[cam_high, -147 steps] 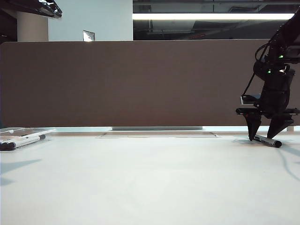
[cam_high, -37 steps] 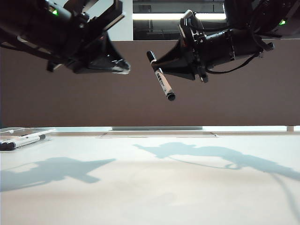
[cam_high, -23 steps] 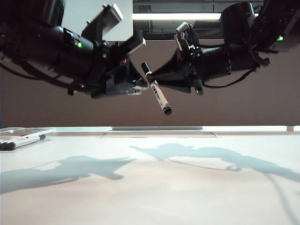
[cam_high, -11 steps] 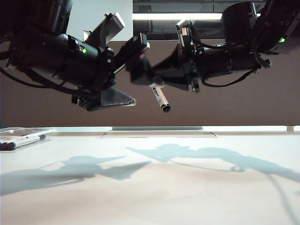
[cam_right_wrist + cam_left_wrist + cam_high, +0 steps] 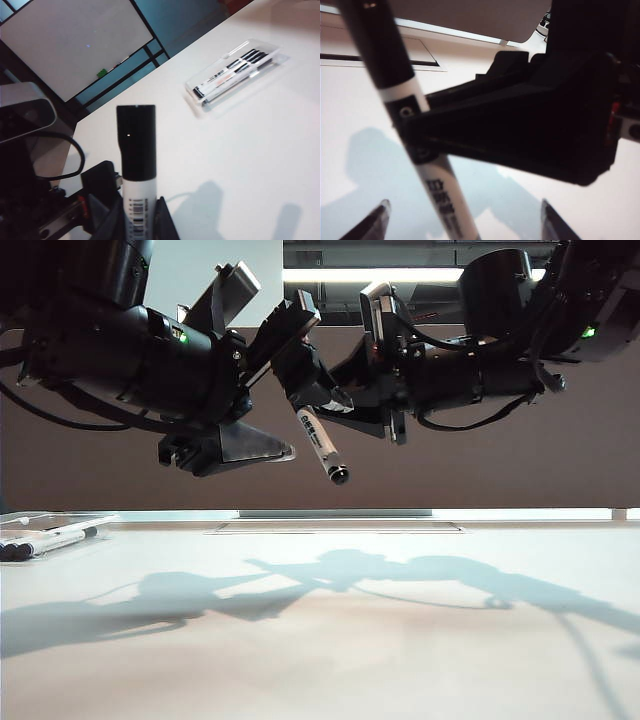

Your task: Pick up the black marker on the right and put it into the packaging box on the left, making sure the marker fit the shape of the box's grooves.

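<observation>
The black marker [image 5: 320, 445] hangs tilted in mid-air above the middle of the table, black end lowest. My right gripper [image 5: 343, 403] is shut on its white barrel [image 5: 136, 215], with the black cap [image 5: 136, 145] sticking out beyond the fingers. My left gripper [image 5: 315, 430] reaches in from the left and is open. Its two fingertips [image 5: 384, 212] stand wide apart on either side of the marker [image 5: 402, 95] without touching it. The packaging box [image 5: 60, 520] lies at the table's far left edge; the right wrist view shows this clear tray [image 5: 235, 67] with markers lying in it.
A brown partition [image 5: 320, 360] closes off the back of the white table [image 5: 330, 640]. A flat recessed strip [image 5: 340, 528] runs along the table's rear edge. Both arms cast shadows on the tabletop below them.
My left gripper has opened wide and moved right, so its fingers now straddle the marker. The right gripper has picked up the marker and moved far left with it.
</observation>
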